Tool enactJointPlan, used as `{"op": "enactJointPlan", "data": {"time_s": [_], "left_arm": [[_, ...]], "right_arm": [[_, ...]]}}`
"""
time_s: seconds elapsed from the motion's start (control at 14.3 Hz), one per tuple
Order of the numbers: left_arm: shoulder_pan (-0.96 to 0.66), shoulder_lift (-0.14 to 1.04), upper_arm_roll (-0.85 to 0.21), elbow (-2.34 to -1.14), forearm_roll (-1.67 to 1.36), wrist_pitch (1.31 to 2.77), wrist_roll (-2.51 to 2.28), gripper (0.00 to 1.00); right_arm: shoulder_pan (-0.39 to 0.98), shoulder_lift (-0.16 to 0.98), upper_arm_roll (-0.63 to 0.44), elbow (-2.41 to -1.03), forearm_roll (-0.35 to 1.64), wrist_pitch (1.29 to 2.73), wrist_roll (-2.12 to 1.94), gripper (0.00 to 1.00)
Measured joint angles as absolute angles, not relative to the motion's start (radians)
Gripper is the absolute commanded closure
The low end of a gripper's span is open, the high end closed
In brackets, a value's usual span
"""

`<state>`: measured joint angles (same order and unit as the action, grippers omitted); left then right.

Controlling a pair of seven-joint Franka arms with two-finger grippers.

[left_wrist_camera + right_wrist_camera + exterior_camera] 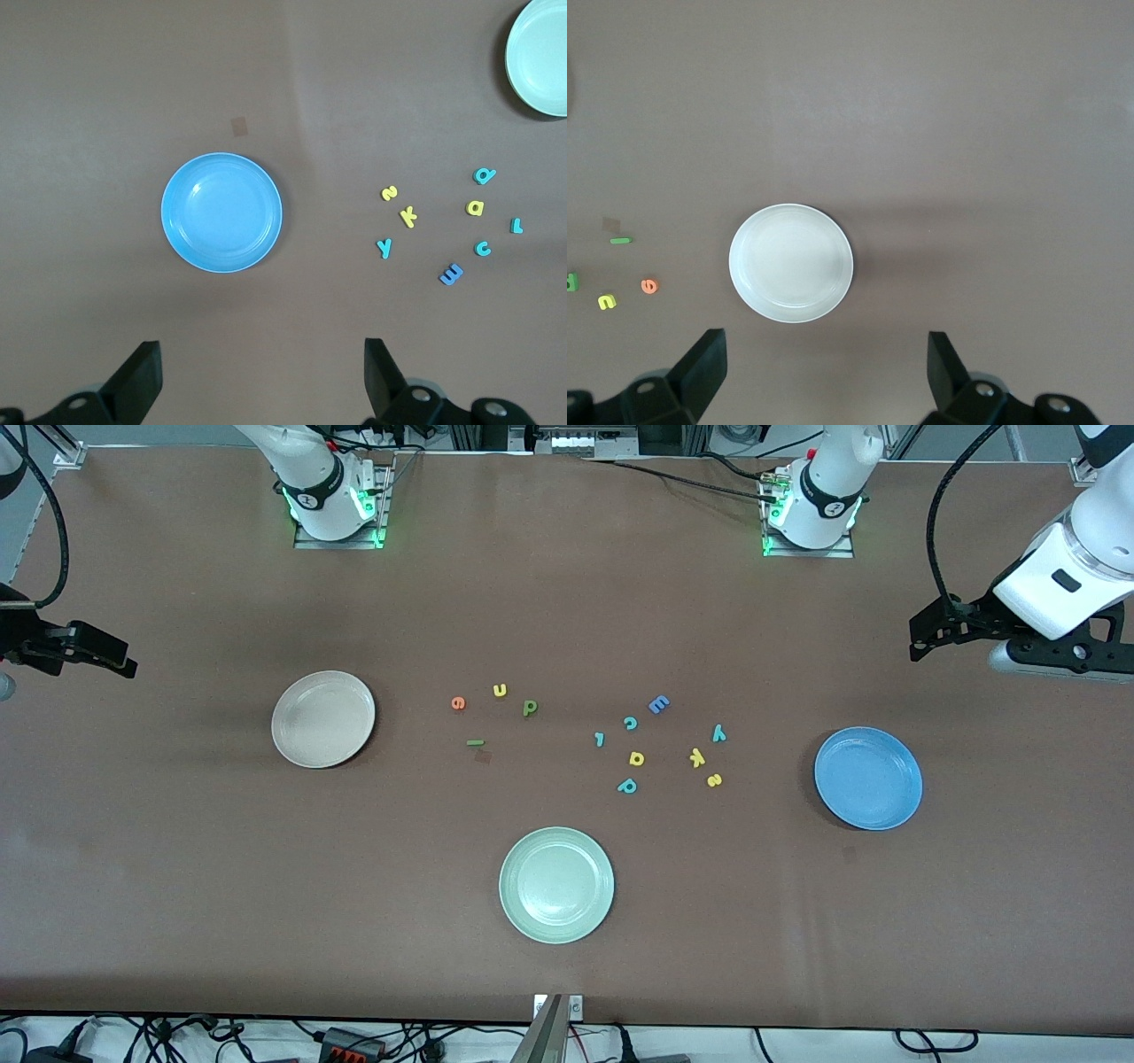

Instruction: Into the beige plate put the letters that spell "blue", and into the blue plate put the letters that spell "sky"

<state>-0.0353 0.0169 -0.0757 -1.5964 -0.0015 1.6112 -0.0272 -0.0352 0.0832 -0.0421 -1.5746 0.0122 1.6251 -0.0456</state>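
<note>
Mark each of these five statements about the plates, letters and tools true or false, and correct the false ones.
1. The beige plate holds no letters. True.
2. The yellow "s" lies in the blue plate. False: it lies on the table beside the yellow "k", apart from that plate.
3. The left tool is open and holds nothing. True.
4. The pale green plate is farther from the front camera than the letters. False: it is nearer than all of them.
5. The right tool is shut on the orange "e". False: it is open and empty, over the beige plate; the "e" lies on the table.
</note>
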Motion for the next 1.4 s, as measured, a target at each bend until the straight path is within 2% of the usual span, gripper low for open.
{"op": "enactJointPlan", "data": {"time_s": [1.4], "left_arm": [[-0.079,0.047,-0.088,-1.580,-0.002,1.571,-0.027,0.00]], "right_arm": [[-0.034,0.094,-0.040,-1.589,0.012,1.634,-0.077,0.00]]}}
